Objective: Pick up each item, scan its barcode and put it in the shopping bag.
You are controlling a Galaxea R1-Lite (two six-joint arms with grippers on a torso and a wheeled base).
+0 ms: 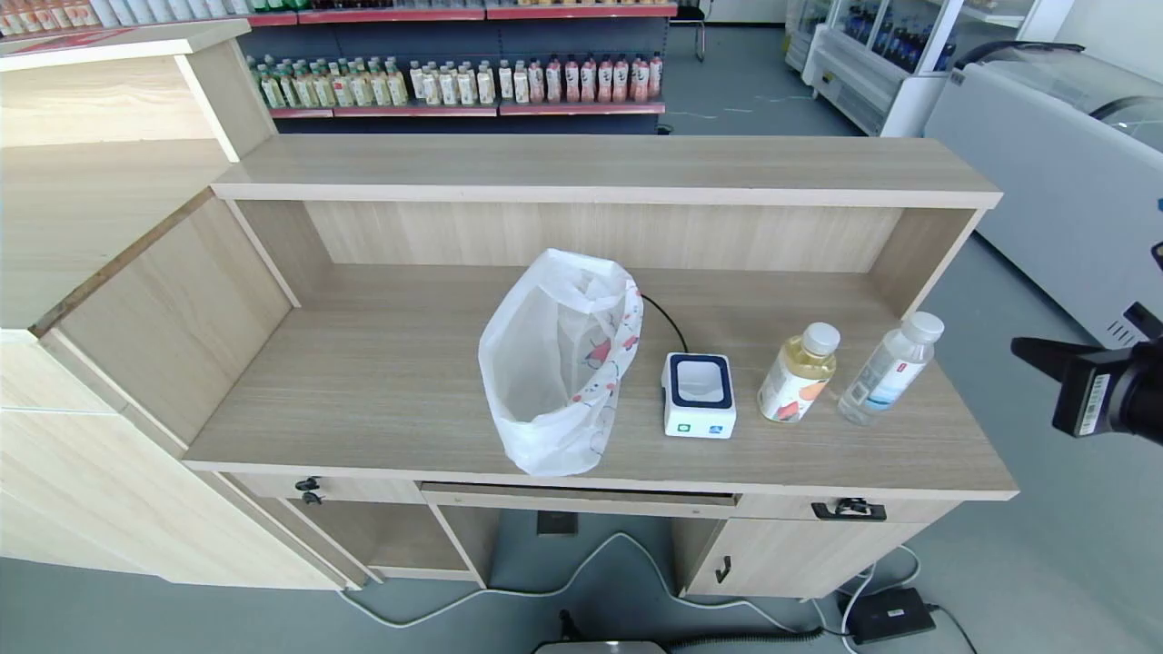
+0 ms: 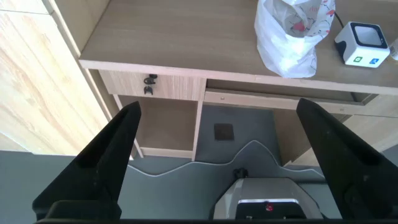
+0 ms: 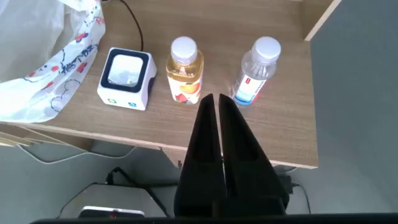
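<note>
Two items wait to be scanned, both standing upright on the counter (image 1: 382, 381): a clear water bottle (image 1: 886, 368) and a yellow drink bottle (image 1: 798, 374). They stand just beside each other without touching. The water bottle is the one nearer the right claw (image 3: 216, 106), and the yellow one stands just past it. Beyond the yellow bottle is the scanner (image 1: 699, 394), window facing up, and farthest from that claw the shopping bag (image 1: 554, 363) stands with its mouth open and looks empty.

The right claw hangs off the counter's right end, well apart from both bottles. Its fingers are pressed together and hold nothing, and from its own camera the tips aim at the gap between the two bottles. The left claw (image 2: 217, 109) is spread wide and empty, raised in front of the counter's other end, with the bag and scanner well away from it.

By my reading the task is at its very start: nothing has been picked up, scanned or bagged. The next move probably falls to the right claw. It would have to part its fingers, come in over the counter edge and close round the water bottle's body without knocking the yellow bottle. The barcode must then be turned toward the scanner window; where it sits on the label cannot be made out
</note>
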